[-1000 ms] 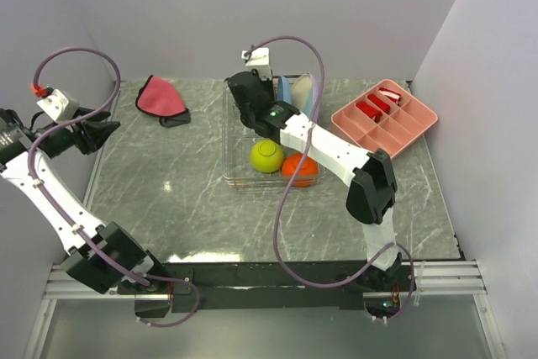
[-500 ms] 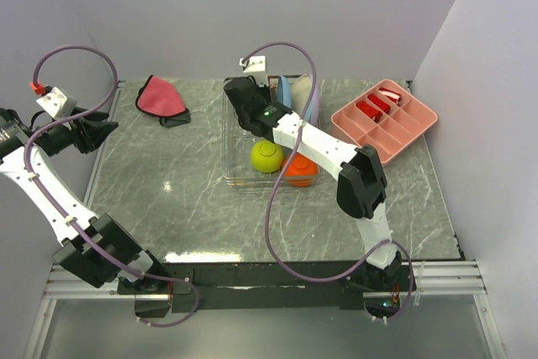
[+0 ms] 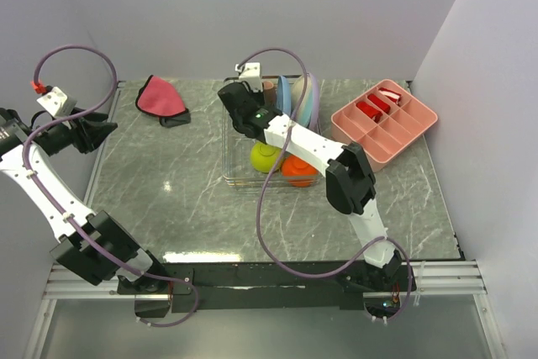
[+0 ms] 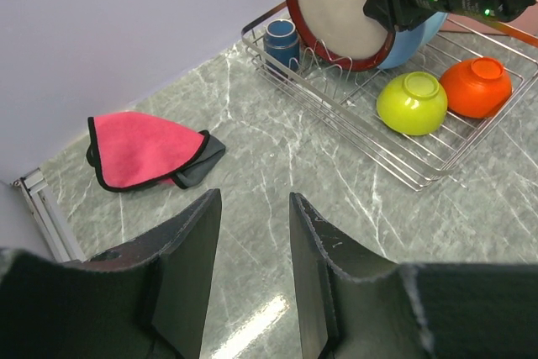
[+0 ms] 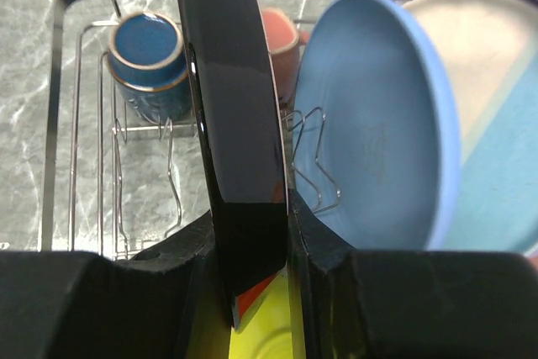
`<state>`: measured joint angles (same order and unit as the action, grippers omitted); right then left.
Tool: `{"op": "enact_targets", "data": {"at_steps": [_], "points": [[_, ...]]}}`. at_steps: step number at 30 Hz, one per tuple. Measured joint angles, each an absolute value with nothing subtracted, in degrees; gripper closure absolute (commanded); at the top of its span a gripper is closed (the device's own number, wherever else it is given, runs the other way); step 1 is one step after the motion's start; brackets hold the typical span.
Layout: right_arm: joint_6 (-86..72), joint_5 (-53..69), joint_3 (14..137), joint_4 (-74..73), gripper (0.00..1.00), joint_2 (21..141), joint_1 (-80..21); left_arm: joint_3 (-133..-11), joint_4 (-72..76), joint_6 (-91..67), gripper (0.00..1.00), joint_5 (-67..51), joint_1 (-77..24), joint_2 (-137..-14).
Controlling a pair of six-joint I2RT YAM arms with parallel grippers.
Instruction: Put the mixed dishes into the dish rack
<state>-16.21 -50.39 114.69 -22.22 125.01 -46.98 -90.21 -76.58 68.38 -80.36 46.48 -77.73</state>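
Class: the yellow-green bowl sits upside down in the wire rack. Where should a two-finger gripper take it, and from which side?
Probably the raised foot ring on top of the yellow-green bowl, from straight above. The inverted dome looks smooth and wide, and the orange bowl sits close beside it.

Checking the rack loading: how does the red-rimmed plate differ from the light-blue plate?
The red-rimmed plate is gripped by the right gripper; the light-blue plate stands unheld in the dish rack. The red-rimmed plate is cream with a red rim; the light-blue plate is plain blue. Both stand on edge.
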Motion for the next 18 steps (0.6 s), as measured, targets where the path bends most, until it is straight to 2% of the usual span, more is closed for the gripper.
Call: {"op": "enact_targets", "data": {"at_steps": [9, 12, 13, 15, 17, 18], "points": [[-18.7, -48.9, 114.2, -23.7, 1.00, 126.9, -47.0, -90.2, -76.6, 68.4, 0.55, -80.1, 46.5, -77.7], [-19.1, -48.8, 113.3, -23.3, 0.74, 126.9, -47.0, -90.1, -76.6, 68.4, 0.53, -80.1, 46.5, -77.7], [-19.3, -48.8, 112.9, -23.0, 0.60, 126.8, -47.0, -89.9, -76.6, 68.4, 0.53, -80.1, 46.5, -77.7], [-19.0, -48.8, 112.0, -22.0, 0.48, 126.7, -47.1, -89.3, -76.6, 68.4, 0.52, -80.1, 46.5, -77.6], [-17.9, -50.0, 111.0, -21.0, 0.43, 126.0, -47.1, -89.0, -76.6, 68.4, 0.51, -80.1, 46.5, -77.5], [-17.3, -50.4, 110.2, -20.5, 0.38, 125.3, -47.1, -88.7, -76.6, 68.4, 0.50, -80.2, 46.5, -77.4]]}}
